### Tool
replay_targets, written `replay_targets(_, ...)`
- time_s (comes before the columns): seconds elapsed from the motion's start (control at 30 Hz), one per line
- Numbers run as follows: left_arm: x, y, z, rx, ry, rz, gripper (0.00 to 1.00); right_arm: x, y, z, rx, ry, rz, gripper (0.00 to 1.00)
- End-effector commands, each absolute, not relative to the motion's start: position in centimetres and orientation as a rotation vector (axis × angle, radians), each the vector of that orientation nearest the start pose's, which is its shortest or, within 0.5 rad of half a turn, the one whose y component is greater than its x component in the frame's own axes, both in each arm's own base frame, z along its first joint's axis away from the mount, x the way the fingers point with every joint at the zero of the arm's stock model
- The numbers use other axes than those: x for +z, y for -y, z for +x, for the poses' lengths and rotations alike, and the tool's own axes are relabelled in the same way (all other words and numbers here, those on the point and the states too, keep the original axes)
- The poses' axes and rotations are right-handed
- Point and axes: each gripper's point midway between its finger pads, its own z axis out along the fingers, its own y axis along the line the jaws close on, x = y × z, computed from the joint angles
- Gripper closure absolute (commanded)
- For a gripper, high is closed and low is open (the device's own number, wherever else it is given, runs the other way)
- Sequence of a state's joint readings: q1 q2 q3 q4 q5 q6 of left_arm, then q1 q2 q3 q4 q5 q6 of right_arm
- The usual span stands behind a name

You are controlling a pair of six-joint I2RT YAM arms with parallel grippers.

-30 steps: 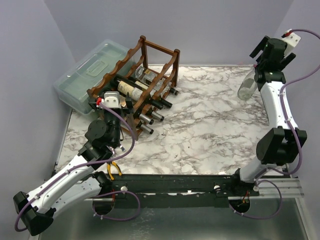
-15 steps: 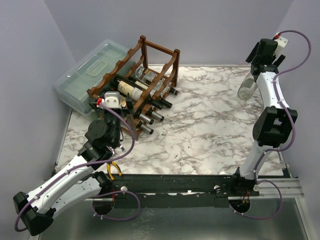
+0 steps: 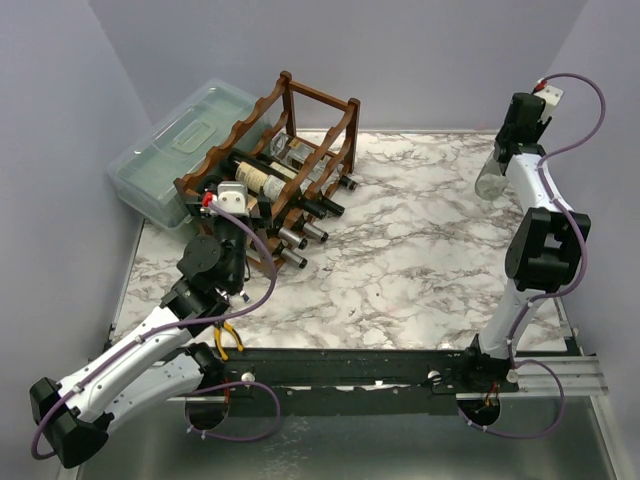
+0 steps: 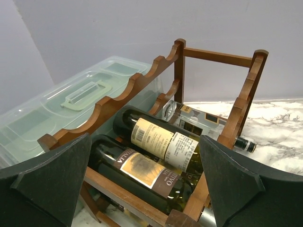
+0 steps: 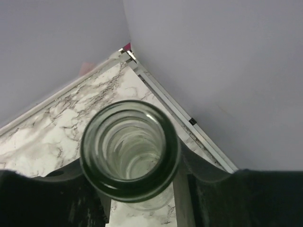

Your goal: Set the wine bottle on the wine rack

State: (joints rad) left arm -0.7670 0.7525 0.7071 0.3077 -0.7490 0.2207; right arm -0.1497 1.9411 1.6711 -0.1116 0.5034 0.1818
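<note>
The wine bottle (image 3: 489,176), clear glass, stands at the table's far right corner. My right gripper (image 3: 517,128) has come down over its top. In the right wrist view I look straight into its open mouth (image 5: 130,150), and my right gripper (image 5: 133,176) has both dark fingers pressed against the neck from either side. The wine rack (image 3: 300,148), dark reddish-brown wood with wavy rails, stands at the far left and holds several bottles (image 4: 163,142). My left gripper (image 3: 232,199) hovers just in front of the wine rack (image 4: 125,90), and the left gripper (image 4: 144,182) is open wide and empty.
A translucent lidded plastic box (image 3: 168,150) sits behind the rack at the far left, and the same box (image 4: 66,106) fills the left of the left wrist view. Yellow-handled pliers (image 3: 228,338) lie near the left arm's base. The side walls stand close to the table's edges.
The right arm has reached further onto the bottle's top and its jaws have closed from wide open onto the neck. The left gripper has shifted slightly toward the rack.
</note>
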Motion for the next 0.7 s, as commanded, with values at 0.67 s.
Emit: replay_targets(0.67, 33.5, 21.5, 28.0, -0.410, -1.399, 0.452, 0.01, 23.7, -7.5, 43.0, 0.108, -1.979, 0.086, 0.99)
